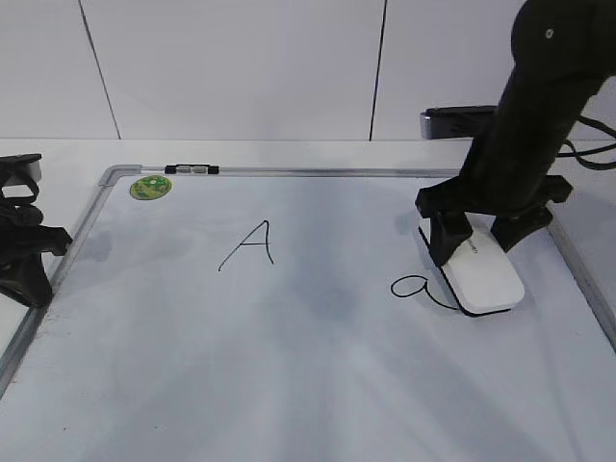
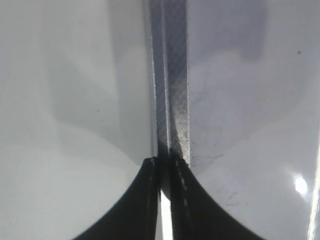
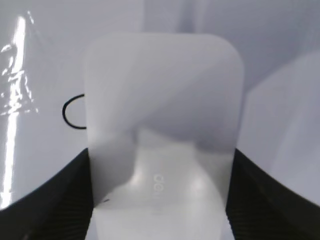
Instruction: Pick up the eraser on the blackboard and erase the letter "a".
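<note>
The eraser (image 1: 486, 274), a white rounded block with a thin black base, lies flat on the blackboard (image 1: 308, 375) at the right. My right gripper (image 1: 478, 241) is shut on its far end, one finger on each side. The right wrist view shows the eraser (image 3: 162, 110) between the two jaws (image 3: 160, 195). The letter "a" (image 1: 409, 287) sits just left of the eraser, its tail running under the eraser's edge; its loop shows in the right wrist view (image 3: 74, 112). My left gripper (image 1: 24, 260) is shut and empty at the board's left edge, above the frame (image 2: 172, 100).
A capital "A" (image 1: 248, 245) is drawn mid-board. A green sticker (image 1: 151, 187) sits near the far left corner, with a black clip (image 1: 191, 169) on the top frame. My black right arm is above the board at the right.
</note>
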### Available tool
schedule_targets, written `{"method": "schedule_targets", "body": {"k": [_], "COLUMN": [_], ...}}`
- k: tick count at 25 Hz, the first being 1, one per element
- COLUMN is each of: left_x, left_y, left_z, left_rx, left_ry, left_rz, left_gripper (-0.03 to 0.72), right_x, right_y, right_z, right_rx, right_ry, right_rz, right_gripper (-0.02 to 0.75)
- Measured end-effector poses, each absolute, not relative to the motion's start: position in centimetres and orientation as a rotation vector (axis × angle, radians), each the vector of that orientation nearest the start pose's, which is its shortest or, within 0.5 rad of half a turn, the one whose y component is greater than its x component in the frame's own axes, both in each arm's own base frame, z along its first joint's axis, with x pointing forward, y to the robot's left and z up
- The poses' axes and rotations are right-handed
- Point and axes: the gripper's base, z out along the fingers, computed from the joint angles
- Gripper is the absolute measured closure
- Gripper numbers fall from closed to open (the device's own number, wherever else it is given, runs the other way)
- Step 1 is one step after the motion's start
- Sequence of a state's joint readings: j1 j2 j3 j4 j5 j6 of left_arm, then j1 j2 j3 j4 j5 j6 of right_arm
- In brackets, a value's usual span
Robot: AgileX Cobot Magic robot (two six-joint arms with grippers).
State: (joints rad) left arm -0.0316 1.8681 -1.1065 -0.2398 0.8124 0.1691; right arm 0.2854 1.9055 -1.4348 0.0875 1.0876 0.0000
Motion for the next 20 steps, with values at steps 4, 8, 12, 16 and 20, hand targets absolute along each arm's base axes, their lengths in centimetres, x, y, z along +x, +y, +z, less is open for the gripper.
{"method": "schedule_targets", "body": {"k": [4, 8, 12, 16, 20], "left_x": [33.7, 33.7, 33.7, 33.7, 33.7], "left_y": [-2.7, -2.7, -2.7, -2.7, -2.7], "left_z": [15.3, 15.3, 15.3, 15.3, 15.3], "left_rx": [0.063, 0.061, 0.059, 0.058, 0.056], "left_ry": [3.033, 3.033, 3.033, 3.033, 3.032], "left_rz": [-0.268, -0.27, -0.273, -0.273, -0.276], "left_gripper": [0.664, 0.664, 0.664, 0.664, 0.664], "right_x": [37.6, 38.0, 38.1, 37.9, 37.5], "right_y": [12.2, 12.4, 12.4, 12.9, 14.3], "right_z": [20.3, 19.1, 18.3, 18.2, 18.1], "right_rx": [-0.446, -0.459, -0.471, -0.499, -0.573], "right_ry": [3.018, 3.047, 3.067, 3.064, 3.054], "right_rz": [0.066, 0.053, 0.045, 0.041, 0.03], "right_gripper": [0.17, 0.17, 0.17, 0.17, 0.17]}}
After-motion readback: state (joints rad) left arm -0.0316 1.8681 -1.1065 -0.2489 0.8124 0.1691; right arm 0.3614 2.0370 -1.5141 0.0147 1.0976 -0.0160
